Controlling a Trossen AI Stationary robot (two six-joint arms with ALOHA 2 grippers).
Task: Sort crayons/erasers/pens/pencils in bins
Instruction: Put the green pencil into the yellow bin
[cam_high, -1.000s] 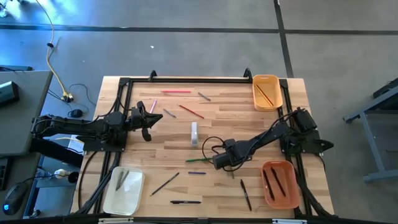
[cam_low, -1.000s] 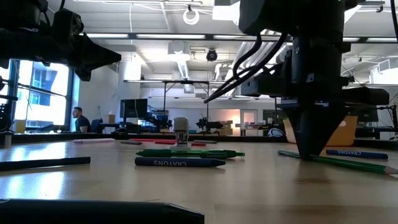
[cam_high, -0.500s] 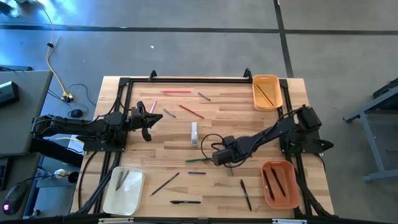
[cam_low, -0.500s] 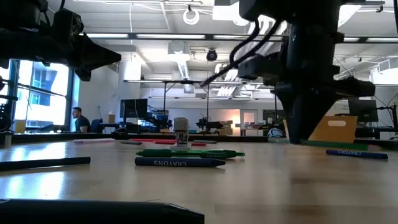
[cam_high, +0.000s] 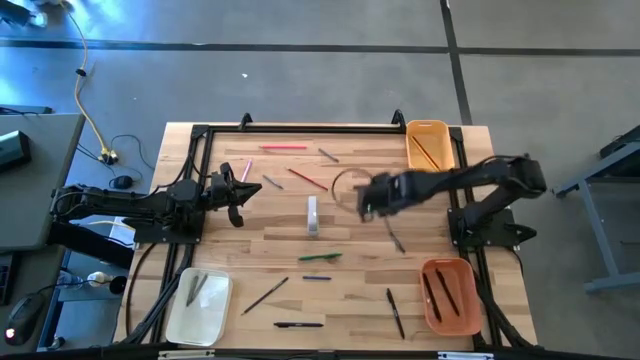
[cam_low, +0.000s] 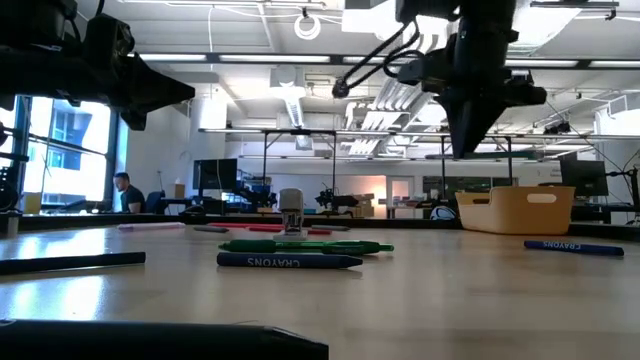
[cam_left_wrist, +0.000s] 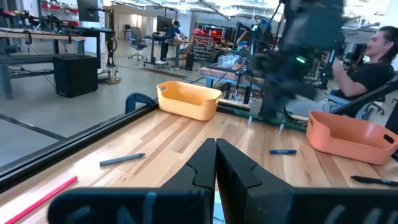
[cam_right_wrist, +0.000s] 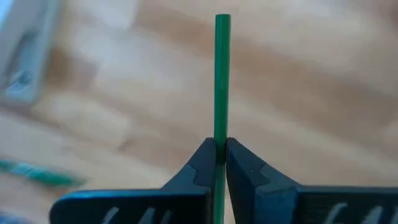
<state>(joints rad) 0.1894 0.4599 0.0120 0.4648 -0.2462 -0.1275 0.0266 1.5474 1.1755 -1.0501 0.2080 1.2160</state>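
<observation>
Pencils are the matter here, and a green pencil (cam_right_wrist: 222, 74) is sitting clamped between the right gripper (cam_right_wrist: 221, 149)'s two dark fingers, its shaft sticking straight out past the tips above the wooden table (cam_high: 360, 200). In the high view that right gripper (cam_high: 372, 195) is hanging over the table's middle-right, with the pencil (cam_high: 396, 240) showing as a thin dark line trailing from it toward the orange bin (cam_high: 448, 296), which is holding two dark pens (cam_high: 440, 292). Just beyond the gripper, at the far right corner, the small yellow-orange bin (cam_high: 429, 148) is holding thin sticks. The left gripper (cam_left_wrist: 216, 163) is waiting at the table's left edge with its jaws pressed together on nothing; in the high view it (cam_high: 236, 194) is sitting near a pink stick (cam_high: 245, 171). Loose items are lying across the table: a red pencil (cam_high: 307, 179), another red stick (cam_high: 283, 148) near the far edge, a green pen (cam_high: 319, 257) near the middle, a blue crayon (cam_high: 317, 278) beside it, and a black pen (cam_high: 297, 324) at the near edge. The cream-white bin (cam_high: 199, 306) is sitting at the near left corner with a couple of grey pieces in it.
</observation>
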